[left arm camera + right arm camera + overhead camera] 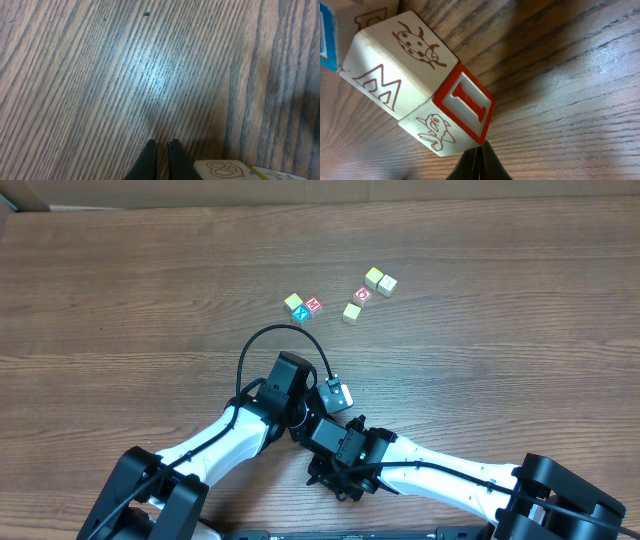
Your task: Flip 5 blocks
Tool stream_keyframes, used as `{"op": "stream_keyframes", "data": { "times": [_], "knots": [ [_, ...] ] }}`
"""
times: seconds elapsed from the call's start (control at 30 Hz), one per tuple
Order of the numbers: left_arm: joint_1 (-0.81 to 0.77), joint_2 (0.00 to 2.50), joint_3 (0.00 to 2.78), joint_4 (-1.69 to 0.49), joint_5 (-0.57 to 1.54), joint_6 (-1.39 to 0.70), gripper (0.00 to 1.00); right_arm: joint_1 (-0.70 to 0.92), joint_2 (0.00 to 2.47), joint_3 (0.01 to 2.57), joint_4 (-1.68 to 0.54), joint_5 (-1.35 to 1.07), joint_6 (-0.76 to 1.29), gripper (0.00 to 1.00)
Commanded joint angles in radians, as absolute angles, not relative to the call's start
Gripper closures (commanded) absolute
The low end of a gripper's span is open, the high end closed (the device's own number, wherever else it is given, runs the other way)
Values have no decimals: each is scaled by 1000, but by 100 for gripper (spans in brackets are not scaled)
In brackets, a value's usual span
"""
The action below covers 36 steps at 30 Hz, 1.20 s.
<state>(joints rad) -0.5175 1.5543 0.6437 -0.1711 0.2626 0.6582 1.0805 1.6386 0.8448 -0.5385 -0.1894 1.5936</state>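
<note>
Several blocks lie loose on the far part of the wooden table: a trio (pixel 302 306) and a looser group (pixel 368 292). In the right wrist view a block with a red I face (pixel 467 102) stands on edge against a block with a ladybug and an M (pixel 395 65). My right gripper (pixel 479 146) is shut, its tips at the lower corner of the I block, with nothing between them. My left gripper (pixel 161 142) is shut over bare wood. A pale block with a pretzel drawing (pixel 222 169) lies just to its right.
In the overhead view both arms cross near the table's front middle, the left wrist (pixel 288 380) above the right wrist (pixel 345 448), hiding their fingers. A blue-edged block (pixel 326 35) shows at the left edge of the right wrist view. A yellow-edged block (pixel 280 174) lies beside the pretzel one.
</note>
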Motion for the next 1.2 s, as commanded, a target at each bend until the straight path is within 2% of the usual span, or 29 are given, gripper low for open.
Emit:
{"op": "stream_keyframes", "data": {
  "times": [0.0, 1.17],
  "knots": [
    [-524, 1567, 631, -175, 314, 673, 96, 1087, 1641, 857, -537, -168, 1601, 96],
    [-524, 1567, 631, -176, 337, 666, 96, 1087, 1641, 857, -524, -168, 1602, 96]
  ]
}}
